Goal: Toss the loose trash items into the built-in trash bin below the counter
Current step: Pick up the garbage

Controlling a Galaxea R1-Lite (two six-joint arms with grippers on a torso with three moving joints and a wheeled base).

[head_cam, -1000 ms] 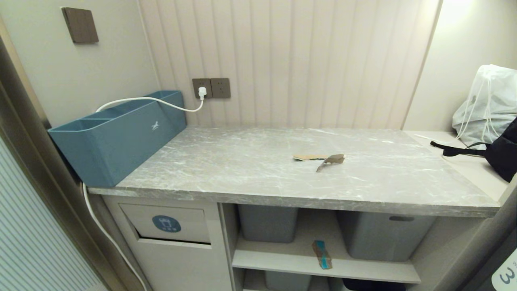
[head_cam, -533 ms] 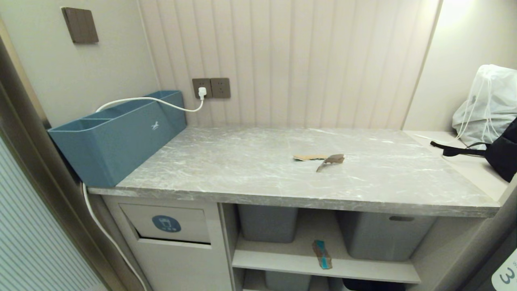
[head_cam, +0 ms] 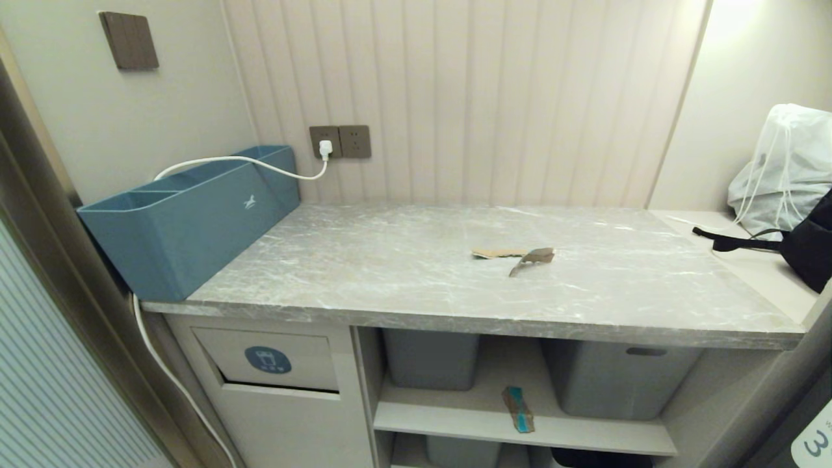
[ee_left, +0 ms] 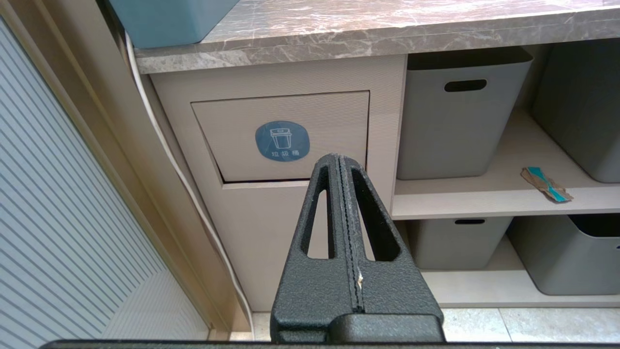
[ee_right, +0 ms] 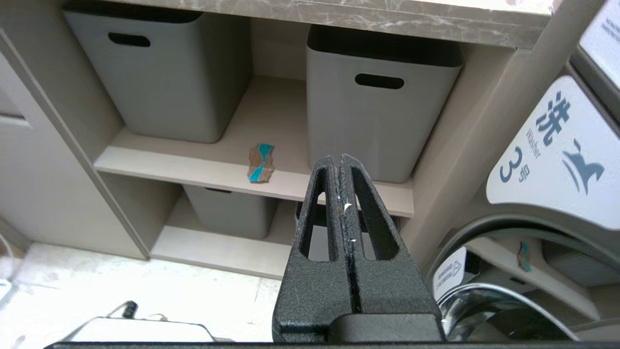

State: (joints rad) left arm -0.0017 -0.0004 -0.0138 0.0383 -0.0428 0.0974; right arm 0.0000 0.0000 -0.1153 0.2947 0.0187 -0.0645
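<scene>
Both claws are clenched with nothing between their fingers, and neither reaches into my head view. Head view: I see the counter (head_cam: 403, 273) carrying two brown cardboard scraps (head_cam: 513, 255), touching end to end right of its middle. A long blue box (head_cam: 188, 218) stands at the counter's left end, with a white cable (head_cam: 240, 161) running over it to a wall socket (head_cam: 325, 142). Below the counter's left end sits the trash bin flap (head_cam: 270, 359) with its round blue sticker. To its right, open shelves hold grey tubs (head_cam: 621, 380), and a brown-and-teal scrap (head_cam: 518, 409) lies on the upper shelf between two tubs. A white drawstring bag (head_cam: 783, 169) and a black bag (head_cam: 809, 250) rest on the ledge right of the counter.

Left wrist view: my left claw (ee_left: 340, 160) hangs low in front of the cabinet, fingers pressed together, its tips level with the flap's (ee_left: 286, 135) lower edge. The teal-striped scrap (ee_left: 546, 183) lies on the shelf, well apart from the claw.

Right wrist view: my right claw (ee_right: 340, 160) points at the shelves, closed and empty. The scrap (ee_right: 260, 162) lies near the shelf's front edge, between the two upper tubs (ee_right: 378, 102). A washer door (ee_right: 547, 160) shows beside the cabinet.
</scene>
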